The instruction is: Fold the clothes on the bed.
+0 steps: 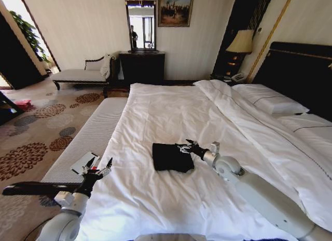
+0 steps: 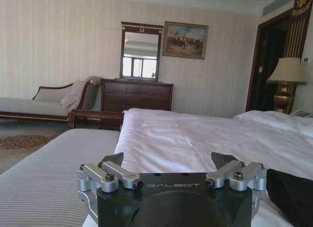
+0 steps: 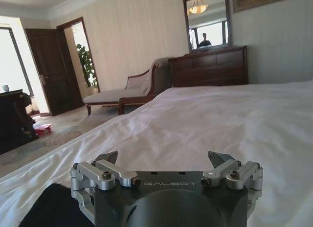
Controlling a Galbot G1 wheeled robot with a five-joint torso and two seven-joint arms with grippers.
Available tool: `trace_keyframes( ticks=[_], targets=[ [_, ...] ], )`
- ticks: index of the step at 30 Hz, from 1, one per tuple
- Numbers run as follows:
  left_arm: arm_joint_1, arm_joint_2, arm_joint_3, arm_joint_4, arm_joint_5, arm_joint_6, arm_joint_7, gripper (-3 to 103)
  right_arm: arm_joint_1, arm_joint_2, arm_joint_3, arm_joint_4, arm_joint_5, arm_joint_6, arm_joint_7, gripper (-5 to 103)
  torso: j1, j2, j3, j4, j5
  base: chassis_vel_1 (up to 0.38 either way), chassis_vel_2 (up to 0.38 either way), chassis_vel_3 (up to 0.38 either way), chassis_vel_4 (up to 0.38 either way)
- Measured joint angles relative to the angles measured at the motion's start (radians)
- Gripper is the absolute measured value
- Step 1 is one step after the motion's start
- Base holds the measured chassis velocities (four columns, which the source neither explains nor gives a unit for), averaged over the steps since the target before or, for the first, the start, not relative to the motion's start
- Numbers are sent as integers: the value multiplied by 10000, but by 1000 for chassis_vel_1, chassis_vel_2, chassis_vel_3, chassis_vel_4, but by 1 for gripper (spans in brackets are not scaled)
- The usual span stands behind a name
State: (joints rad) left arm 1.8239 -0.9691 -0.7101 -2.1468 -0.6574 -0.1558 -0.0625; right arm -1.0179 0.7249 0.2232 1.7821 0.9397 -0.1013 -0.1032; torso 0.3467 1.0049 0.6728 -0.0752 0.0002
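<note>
While the black clothes (image 1: 173, 157) lie folded flat into a compact dark patch on the white duvet near the middle of the bed (image 1: 171, 116), the right hand (image 1: 183, 146) sits at the patch's upper right edge, its dark fingers spread wide and released, touching or just over the fabric; which of the two I cannot tell. In the right wrist view the same hand (image 3: 163, 157) shows its two fingertips well apart with nothing between them, and a corner of the black clothes (image 3: 54, 207) lies just beside its body. The left hand (image 1: 99, 165) hangs at the bed's side edge by the striped grey mattress border (image 1: 88, 139), well apart from the clothes, its fingers also splayed and gripping nothing. In the left wrist view that hand (image 2: 168, 160) faces across the duvet, with the black clothes (image 2: 291, 195) lying off to one side.
</note>
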Motion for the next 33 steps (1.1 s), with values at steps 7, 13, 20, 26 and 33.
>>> trace_keyframes(
  ticks=[7,13,20,26,33],
  targets=[
    [0,0,0,1,0,-1,0,100,-2564,874,3684,-170,-3155,2140,-771,100,0,0,-1,-3,2,0,0,0,0],
    [0,0,1,0,0,-1,-1,100,-3723,1624,5069,14,-3826,2806,-792,100,-1,1,-1,-2,0,0,0,0,0],
    [0,0,1,0,0,-1,0,100,-4817,2577,6144,572,-4498,3270,-770,100,-1,1,-1,1,-2,0,0,0,0],
    [0,0,0,1,0,-1,0,100,-5395,3081,6404,852,-4750,3418,-820,100,-1,2,-1,-1,-3,0,0,0,0],
    [0,0,0,1,0,-1,0,100,-5470,3410,6321,780,-4888,3532,-820,100,-1,1,0,0,-1,0,0,0,0]
  ],
)
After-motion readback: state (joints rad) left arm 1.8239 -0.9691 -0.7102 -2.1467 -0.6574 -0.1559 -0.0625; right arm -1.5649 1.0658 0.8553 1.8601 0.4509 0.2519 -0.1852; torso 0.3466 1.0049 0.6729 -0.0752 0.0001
